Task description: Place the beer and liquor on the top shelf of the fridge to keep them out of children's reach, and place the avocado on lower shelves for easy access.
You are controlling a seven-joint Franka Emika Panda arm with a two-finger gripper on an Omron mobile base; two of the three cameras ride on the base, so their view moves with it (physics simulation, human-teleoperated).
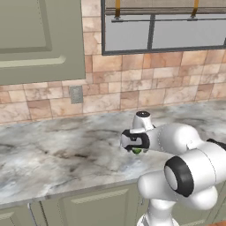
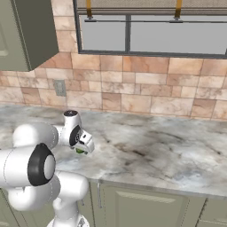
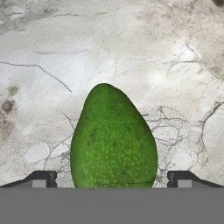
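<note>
The avocado (image 3: 113,140) lies on the marble counter (image 3: 52,52), directly under the gripper (image 3: 112,180), whose fingertips (image 3: 43,179) stand wide apart on either side, holding nothing. It looks light, firm and rounded, probably slippery; gripping across its broad middle seems safest.

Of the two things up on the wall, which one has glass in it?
The window above the tiled wall: dark frame, see-through panes. The other, the green cabinet, has a solid panelled door.
</note>
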